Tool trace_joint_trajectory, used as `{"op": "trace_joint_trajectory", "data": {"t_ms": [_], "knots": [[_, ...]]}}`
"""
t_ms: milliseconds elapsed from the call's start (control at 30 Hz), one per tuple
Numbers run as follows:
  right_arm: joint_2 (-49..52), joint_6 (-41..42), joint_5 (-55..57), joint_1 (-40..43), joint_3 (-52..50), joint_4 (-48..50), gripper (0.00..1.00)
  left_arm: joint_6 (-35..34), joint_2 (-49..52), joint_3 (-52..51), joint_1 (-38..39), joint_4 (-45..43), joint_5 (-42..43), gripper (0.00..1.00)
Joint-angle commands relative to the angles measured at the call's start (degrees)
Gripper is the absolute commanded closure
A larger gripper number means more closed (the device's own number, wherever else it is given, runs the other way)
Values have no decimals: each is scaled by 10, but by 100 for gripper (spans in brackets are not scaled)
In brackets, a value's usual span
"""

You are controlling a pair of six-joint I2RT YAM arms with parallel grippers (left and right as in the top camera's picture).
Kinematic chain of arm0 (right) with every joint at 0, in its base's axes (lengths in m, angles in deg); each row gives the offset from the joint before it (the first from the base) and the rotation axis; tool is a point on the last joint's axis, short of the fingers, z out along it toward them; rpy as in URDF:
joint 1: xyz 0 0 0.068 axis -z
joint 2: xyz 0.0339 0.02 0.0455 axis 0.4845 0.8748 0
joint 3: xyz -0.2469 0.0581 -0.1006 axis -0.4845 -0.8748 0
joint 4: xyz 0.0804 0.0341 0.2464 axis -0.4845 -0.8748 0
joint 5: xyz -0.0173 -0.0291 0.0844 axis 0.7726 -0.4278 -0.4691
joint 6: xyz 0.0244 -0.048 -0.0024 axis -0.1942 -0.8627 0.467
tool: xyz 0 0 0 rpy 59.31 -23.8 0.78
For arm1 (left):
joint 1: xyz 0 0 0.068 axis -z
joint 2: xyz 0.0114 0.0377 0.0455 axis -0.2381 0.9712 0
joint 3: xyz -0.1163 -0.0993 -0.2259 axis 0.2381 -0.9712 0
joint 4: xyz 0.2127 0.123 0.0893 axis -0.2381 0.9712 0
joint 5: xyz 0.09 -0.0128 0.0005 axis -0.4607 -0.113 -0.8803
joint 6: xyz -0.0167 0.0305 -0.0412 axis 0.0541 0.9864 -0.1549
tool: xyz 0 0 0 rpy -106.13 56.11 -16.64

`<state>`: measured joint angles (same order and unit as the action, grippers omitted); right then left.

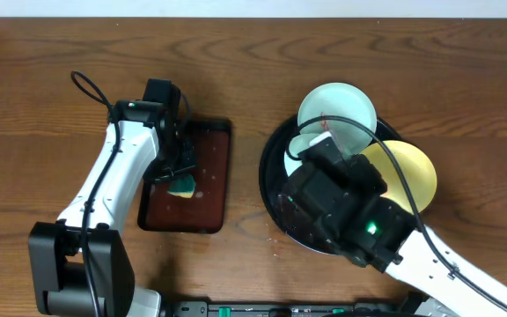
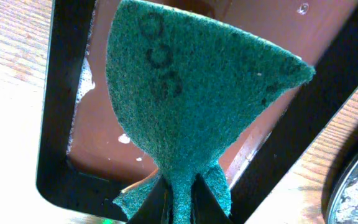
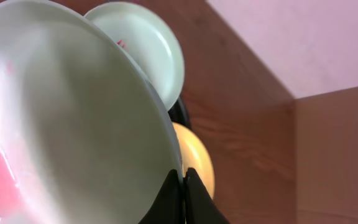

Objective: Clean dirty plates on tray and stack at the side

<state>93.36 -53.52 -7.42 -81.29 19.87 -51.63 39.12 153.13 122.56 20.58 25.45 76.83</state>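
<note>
My right gripper is shut on the rim of a white dirty plate, held tilted, with a pink-red smear at its lower left. Beyond it lie a pale-blue plate with a small red mark and a pale yellow plate. From overhead, the pale-blue plate rests on the far rim and the yellow plate on the right rim of the black round tray. My right arm hides most of the held plate. My left gripper is shut on a green sponge over the brown rectangular tray.
The brown rectangular tray lies left of the black tray, with wet specks on its floor. Bare wooden table surrounds both. The black tray's rim shows at the lower right of the left wrist view. A wall stands beyond the table's far edge.
</note>
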Motion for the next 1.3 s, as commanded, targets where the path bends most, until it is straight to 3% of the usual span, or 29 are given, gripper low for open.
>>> {"op": "trace_joint_trajectory", "data": {"t_ms": [0,167,367,1267], "knots": [[-6,9,78,-22,15,-1,99,8,-1,-1,-2,0,1,93],[-6,-50,118,-52,15,0,99,8,-1,-1,-2,2,1,92],[-6,-60,201,-87,15,0,99,8,-1,-1,-2,2,1,92],[-6,-66,200,-101,15,2,99,8,-1,-1,-2,2,1,92]]}}
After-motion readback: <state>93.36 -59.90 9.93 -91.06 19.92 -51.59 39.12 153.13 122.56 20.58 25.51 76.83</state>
